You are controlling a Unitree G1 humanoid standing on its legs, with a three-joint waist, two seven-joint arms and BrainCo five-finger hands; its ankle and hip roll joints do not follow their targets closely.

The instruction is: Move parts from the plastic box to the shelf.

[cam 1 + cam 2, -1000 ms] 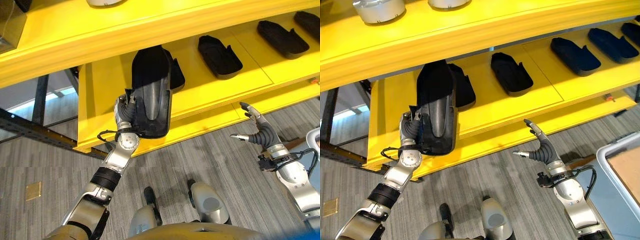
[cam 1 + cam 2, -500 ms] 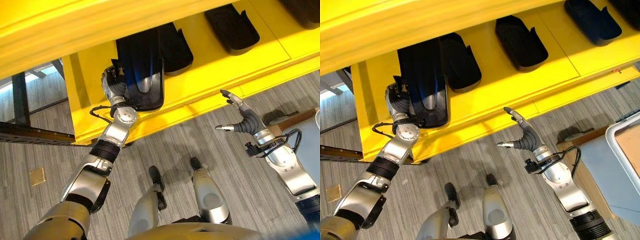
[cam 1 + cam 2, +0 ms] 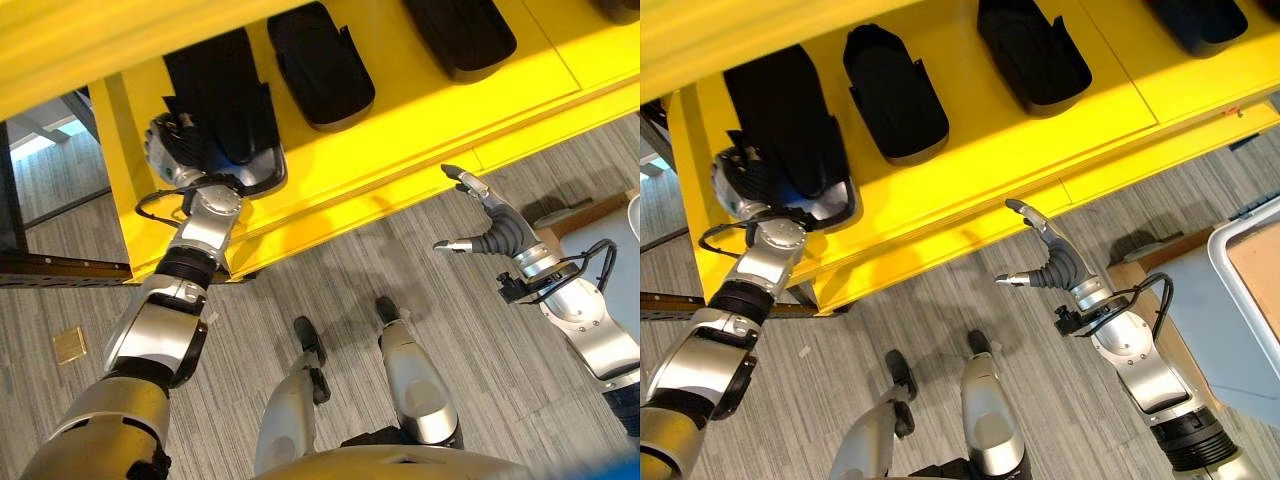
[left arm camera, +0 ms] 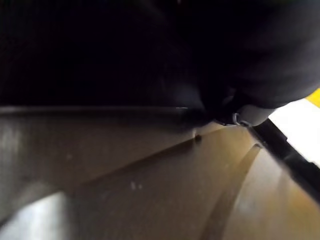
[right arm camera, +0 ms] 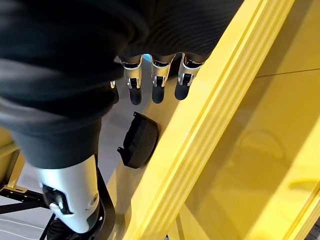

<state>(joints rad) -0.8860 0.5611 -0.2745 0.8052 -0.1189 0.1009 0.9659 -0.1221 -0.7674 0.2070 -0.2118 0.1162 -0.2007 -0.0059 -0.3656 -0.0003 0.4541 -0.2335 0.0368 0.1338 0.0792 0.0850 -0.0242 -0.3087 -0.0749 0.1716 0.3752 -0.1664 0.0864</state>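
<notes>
the left hand (image 3: pixel 170 150) is at the near end of a black part (image 3: pixel 222 105) on the yellow shelf (image 3: pixel 420 110), at the shelf's left end, with the part's shiny near edge just by the wrist. the part lies along the shelf's depth, beside a second part (image 3: pixel 318 62) and a third (image 3: pixel 1032 45) further right. the hand's fingers are hidden against the part, so i cannot tell whether it holds on or has let go. the left wrist view gives a smooth curved surface very close and little else.

the right hand (image 3: pixel 1052 262) hangs in front of the shelf's front edge, over the carpet (image 3: pixel 940 330), fingers spread and relaxed, holding nothing. a grey box (image 3: pixel 1250 290) edge sits at far right.

the part looks like a moulded plastic shell — stiff, hollow, probably light for its bulk, and glossy enough to slip. it is long, so a grip at one end would likely let the far end droop or swing; the raised side walls near the middle seem the better hold — or the end lip, with the shelf carrying the weight. it doesn't look fragile.
</notes>
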